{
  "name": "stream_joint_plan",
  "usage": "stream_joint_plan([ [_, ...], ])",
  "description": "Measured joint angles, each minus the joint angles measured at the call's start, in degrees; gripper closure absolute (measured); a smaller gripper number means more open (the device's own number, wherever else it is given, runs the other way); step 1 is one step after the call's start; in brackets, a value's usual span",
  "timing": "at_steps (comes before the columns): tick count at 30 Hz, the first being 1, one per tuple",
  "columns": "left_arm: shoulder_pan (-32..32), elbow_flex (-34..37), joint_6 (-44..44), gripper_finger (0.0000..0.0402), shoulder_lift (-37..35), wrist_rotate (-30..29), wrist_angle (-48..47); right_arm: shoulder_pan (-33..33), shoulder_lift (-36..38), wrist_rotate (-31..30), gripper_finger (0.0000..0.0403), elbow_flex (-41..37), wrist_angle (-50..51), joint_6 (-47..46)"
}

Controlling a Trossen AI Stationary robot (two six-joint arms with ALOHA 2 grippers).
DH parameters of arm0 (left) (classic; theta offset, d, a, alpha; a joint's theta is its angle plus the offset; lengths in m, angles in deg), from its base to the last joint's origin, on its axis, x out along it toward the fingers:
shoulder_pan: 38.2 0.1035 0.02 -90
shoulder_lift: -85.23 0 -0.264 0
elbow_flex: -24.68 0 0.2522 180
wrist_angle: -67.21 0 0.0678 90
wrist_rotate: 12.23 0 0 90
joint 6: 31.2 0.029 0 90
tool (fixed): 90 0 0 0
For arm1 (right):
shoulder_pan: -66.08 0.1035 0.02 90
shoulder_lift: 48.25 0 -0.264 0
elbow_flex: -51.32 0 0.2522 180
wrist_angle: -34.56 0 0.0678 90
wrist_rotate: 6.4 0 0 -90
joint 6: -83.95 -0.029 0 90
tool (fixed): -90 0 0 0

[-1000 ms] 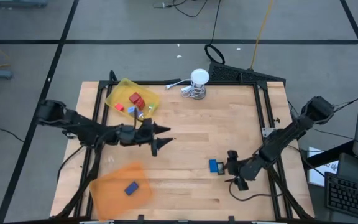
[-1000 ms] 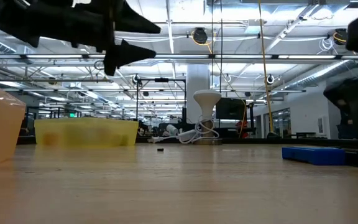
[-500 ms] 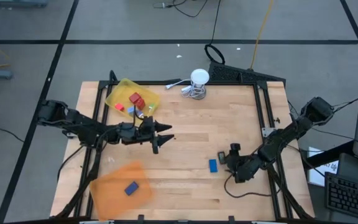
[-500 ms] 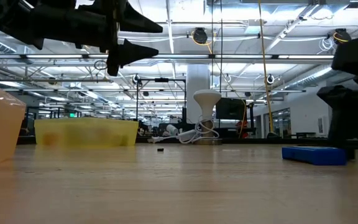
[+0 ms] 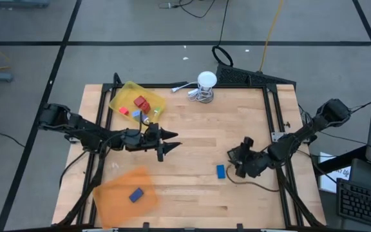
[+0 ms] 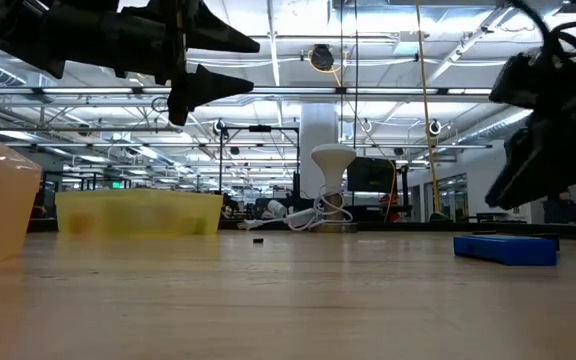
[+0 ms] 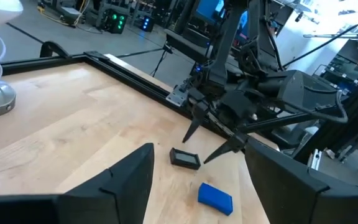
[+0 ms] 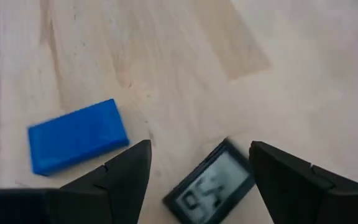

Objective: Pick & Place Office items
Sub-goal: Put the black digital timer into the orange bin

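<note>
A small black piece with a display (image 8: pixel 213 186) lies flat on the wooden table beside a blue block (image 8: pixel 76 135). My right gripper (image 7: pixel 194 150) hangs open over the black piece, slanting down, one finger on either side and touching nothing. The blue block (image 5: pixel 221 171) rests just nearer the front edge. My left gripper (image 5: pixel 171 143) hovers open above the table's middle left, pointing level toward the right. A yellow tray (image 5: pixel 124 96) at the far left holds red and blue pieces. An orange tray (image 5: pixel 114 193) at the near left holds a blue piece (image 5: pixel 136 194).
A white round object with a coiled cable (image 5: pixel 206 82) stands at the far edge. A black frame (image 5: pixel 275 109) runs around the table. Bare wood lies between the two arms and along the front edge.
My right gripper has swung from beside the blue block toward the far edge and tipped its fingers downward, now over the black piece. The blue block has stayed put. The left arm has kept still.
</note>
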Motion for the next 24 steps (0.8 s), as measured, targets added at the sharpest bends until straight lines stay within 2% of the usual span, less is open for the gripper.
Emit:
stream_joint_plan([
  [3,0.0,0.0,-0.1,0.0153,0.0,0.0,0.0,-0.5,-1.4,3.1,0.0145,0.0,0.6,-7.2],
  [10,0.0,0.0,-0.4,0.0147,0.0,0.0,-0.1,-0.6,-7.1,3.6,0.0145,0.0,5.9,-14.3],
  [14,0.0,0.0,-0.6,0.0152,0.0,0.0,-0.1,-0.7,-8.9,4.5,0.0145,0.2,4.7,-14.5],
  [18,0.0,0.0,-0.6,0.0158,0.0,0.0,-0.1,-0.7,-9.4,4.9,0.0145,0.2,4.5,-10.8],
  [24,0.0,0.0,-0.3,0.0150,0.0,0.0,-0.1,-0.7,-9.2,6.2,0.0157,0.2,4.5,-10.9],
])
